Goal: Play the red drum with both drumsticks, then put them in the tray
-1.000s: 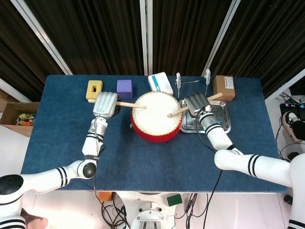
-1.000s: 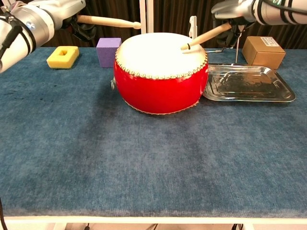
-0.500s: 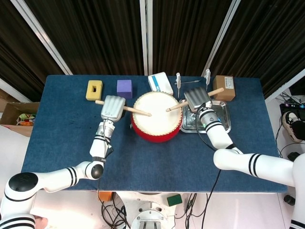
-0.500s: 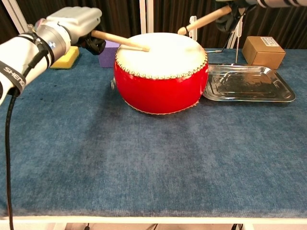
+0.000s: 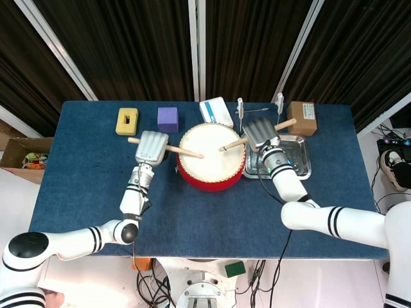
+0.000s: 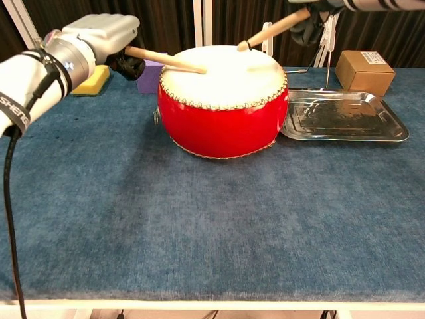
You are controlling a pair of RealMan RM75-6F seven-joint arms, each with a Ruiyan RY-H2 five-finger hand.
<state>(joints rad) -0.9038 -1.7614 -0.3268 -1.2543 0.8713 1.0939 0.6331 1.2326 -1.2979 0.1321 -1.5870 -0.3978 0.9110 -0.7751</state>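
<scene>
Clearly we are in the playing step: our left hand (image 6: 99, 36) is wrapped around the left drumstick (image 6: 166, 60), fingers clamped on the handle, and the stick slopes down so that its tip rests on, or just at, the drumhead near the middle. We hold it low and nearly flat because the red drum (image 6: 222, 100) sits close in front of us and a shallow angle lets the tip land on the skin rather than on the rim. Our right hand (image 5: 259, 133) grips the right drumstick (image 6: 269, 31) — fingers closed on its handle — with the tip lifted clear above the far side of the head, which we judge to be the raised half of an alternating beat.

The drum stands in the middle of the blue surface (image 6: 199, 226), between both arms, so each stick can reach it. Just to its right lies the metal tray (image 6: 345, 116), empty and almost touching the drum's side; it sits under our right arm, so that stick has a short way to go, while the left stick would have to cross over the drum.

Behind are a yellow block (image 5: 126, 120), a purple cube (image 5: 167, 119), a white box (image 5: 216, 111) and a cardboard box (image 6: 362, 72) — well out of the sticks' swing.
</scene>
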